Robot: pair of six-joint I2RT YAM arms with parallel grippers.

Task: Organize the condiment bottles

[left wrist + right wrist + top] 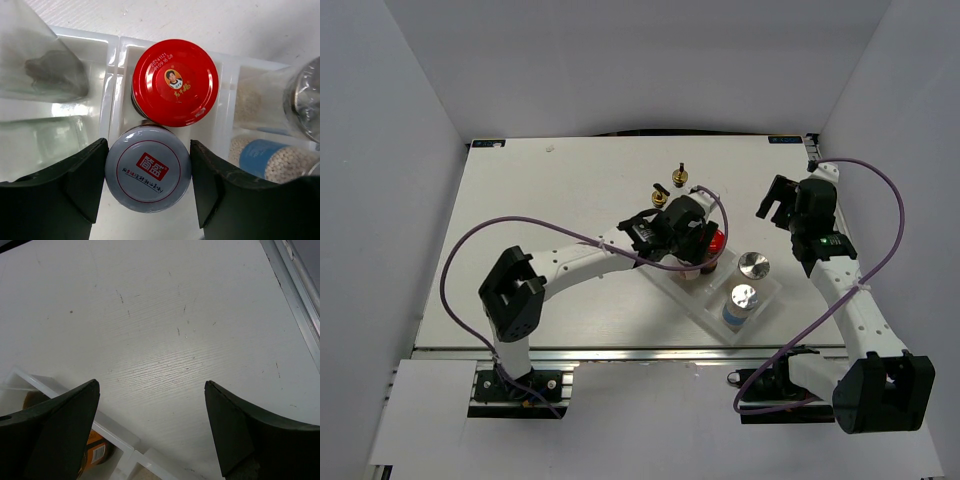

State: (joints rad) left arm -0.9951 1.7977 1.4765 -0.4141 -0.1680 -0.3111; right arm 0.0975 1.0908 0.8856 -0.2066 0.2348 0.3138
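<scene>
Directly below the left end effector stood the small pale-lidded jar. It was upright in the middle compartment of the white tray, just beside the red-lidded jar farther in. The black fingers met its lid on both sides, closed in a grip, and its long axis pointed up toward the wrist. The right end effector hung wide open and empty over the table, well apart from that jar. Only the overhead view showed the gold spouts of the two bottles standing in the tray's left compartment. Only the left wrist view showed the contact.
</scene>
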